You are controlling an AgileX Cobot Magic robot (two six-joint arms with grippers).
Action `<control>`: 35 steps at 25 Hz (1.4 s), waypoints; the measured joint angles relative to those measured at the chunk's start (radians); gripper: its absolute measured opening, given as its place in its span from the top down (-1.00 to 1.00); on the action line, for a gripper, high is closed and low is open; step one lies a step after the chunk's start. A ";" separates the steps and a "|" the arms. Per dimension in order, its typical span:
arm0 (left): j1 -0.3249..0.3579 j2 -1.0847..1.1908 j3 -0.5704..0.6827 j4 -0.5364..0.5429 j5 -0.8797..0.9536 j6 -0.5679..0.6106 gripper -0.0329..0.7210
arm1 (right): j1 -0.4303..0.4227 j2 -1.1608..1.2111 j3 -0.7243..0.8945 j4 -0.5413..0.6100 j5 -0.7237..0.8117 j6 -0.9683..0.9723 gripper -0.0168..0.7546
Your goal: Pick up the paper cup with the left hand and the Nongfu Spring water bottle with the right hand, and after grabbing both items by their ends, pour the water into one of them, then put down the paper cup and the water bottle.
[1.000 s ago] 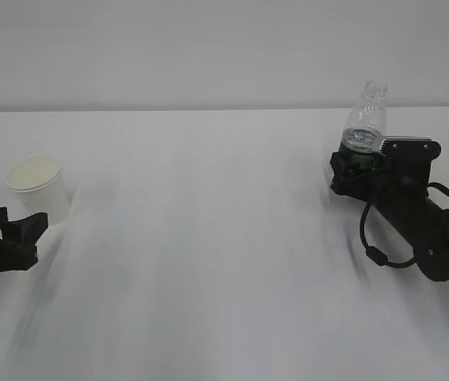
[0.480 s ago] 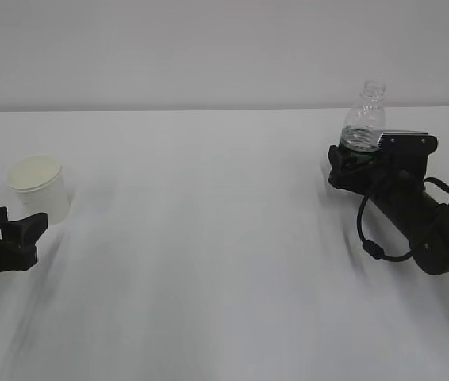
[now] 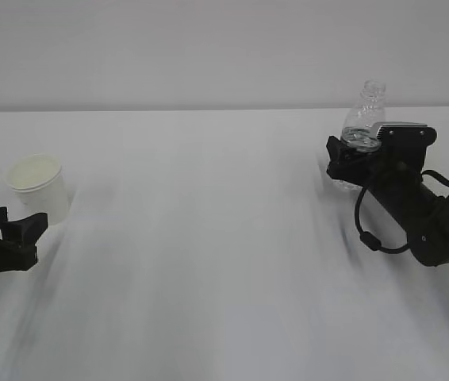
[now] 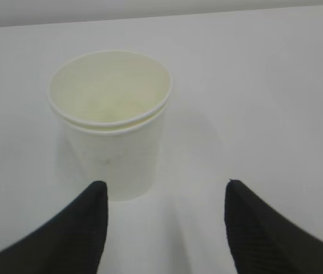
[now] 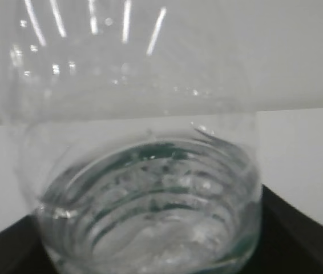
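A smooth white bench (image 3: 209, 238) carries everything. At far left stands a tapered white paper cup (image 3: 39, 186) with a rolled rim and cream inside, upright. My left end effector (image 4: 164, 228), black with ribbed pads, lies low just near of it, spread wide and empty. At far right, my right end effector (image 3: 350, 163) is open around the lower body of the clear, ribbed Nongfu Spring water bottle (image 3: 365, 119), not yet gripping it; its narrow neck is capless. Clear water (image 5: 150, 228) sits in its lower part.
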 joint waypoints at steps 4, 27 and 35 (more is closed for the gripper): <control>0.000 0.000 0.000 0.000 0.000 0.002 -0.31 | 0.000 0.000 0.000 -0.013 0.000 0.000 -0.57; 0.000 0.004 0.000 0.000 0.000 0.004 -0.31 | 0.000 0.000 0.000 -0.037 0.026 0.000 -0.57; 0.000 0.004 0.000 0.000 0.000 0.004 -0.31 | 0.000 0.000 0.000 -0.037 0.028 0.000 -0.36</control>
